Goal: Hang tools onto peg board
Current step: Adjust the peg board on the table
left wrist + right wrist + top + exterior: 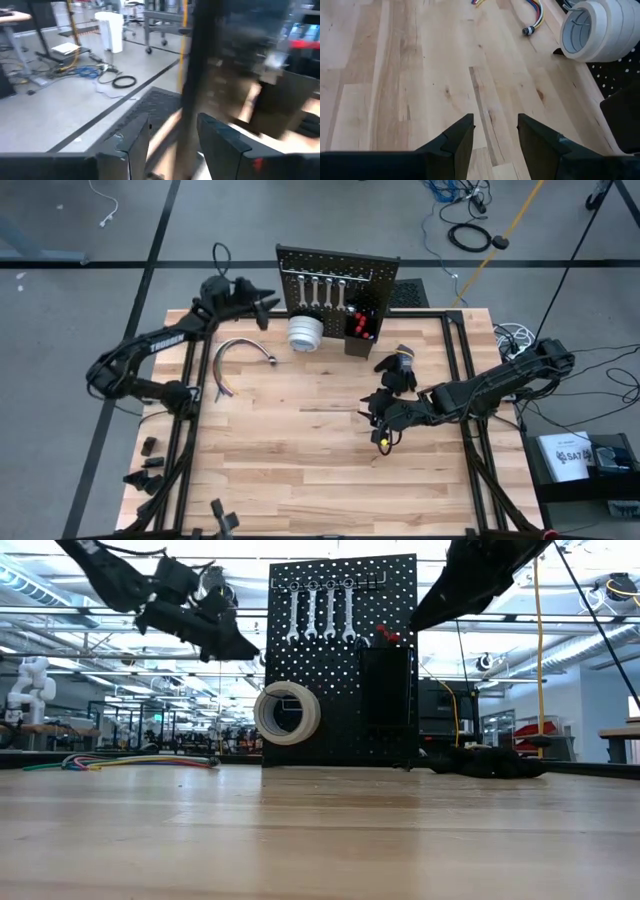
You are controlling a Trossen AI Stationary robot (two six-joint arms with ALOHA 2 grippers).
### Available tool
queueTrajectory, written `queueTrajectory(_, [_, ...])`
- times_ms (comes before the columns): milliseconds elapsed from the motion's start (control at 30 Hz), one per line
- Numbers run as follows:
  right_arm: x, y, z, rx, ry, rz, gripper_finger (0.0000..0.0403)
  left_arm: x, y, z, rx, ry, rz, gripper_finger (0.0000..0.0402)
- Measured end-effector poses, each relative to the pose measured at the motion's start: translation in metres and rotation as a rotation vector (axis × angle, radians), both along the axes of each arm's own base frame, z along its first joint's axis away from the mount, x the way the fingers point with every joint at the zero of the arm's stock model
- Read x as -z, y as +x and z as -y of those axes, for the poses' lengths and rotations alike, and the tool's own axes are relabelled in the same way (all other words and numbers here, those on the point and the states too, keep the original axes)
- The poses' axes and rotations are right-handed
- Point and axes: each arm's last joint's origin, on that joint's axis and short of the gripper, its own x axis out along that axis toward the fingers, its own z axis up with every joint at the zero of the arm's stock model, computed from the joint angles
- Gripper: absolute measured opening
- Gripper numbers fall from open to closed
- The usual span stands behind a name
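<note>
The left arm reaches to the table's far left, its gripper (268, 302) raised just beside the peg board's (335, 265) left edge, fingers (125, 147) parted and empty. On the board hang four wrenches (323, 291), the tape rolls (306, 332) and a bin (361, 320) with red-handled tools. The right arm stretches high over mid-table, its gripper (378, 418) released, holding nothing, near the black glove (397, 368)
</note>
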Motion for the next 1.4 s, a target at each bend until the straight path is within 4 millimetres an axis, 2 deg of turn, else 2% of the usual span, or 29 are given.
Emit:
queueTrajectory(67, [0.000,0.000,0.000,0.002,0.001,0.000,0.0146,-0.002,0.003,-0.010,-0.013,-0.002,-0.002,0.0161])
queueTrajectory(233, [0.001,0.000,0.000,0.011,0.010,-0.004,0.0146,-0.001,0.009,-0.019,-0.048,0.026,-0.030,0.0128])
queueTrajectory(367, [0.002,-0.001,0.001,0.011,0.003,-0.019,0.0146,0.004,0.013,-0.030,-0.173,0.029,-0.063,0.0079])
queueTrajectory(533, [0.001,-0.001,0.001,0.007,-0.005,-0.019,0.0146,0.014,0.025,-0.035,-0.106,-0.011,-0.074,0.0008])
queueTrajectory(1000, [0.001,-0.001,0.001,0.025,0.024,-0.009,0.0146,0.016,0.042,-0.022,-0.008,-0.024,-0.072,0.0003])
queueTrajectory(1233, [0.001,-0.001,0.000,0.024,0.030,-0.009,0.0146,0.021,0.053,-0.010,0.051,-0.066,-0.109,0.0003])
queueTrajectory(1400, [0.001,-0.001,0.000,0.024,0.031,-0.009,0.0146,0.022,0.055,-0.007,0.027,-0.066,-0.127,0.0003])
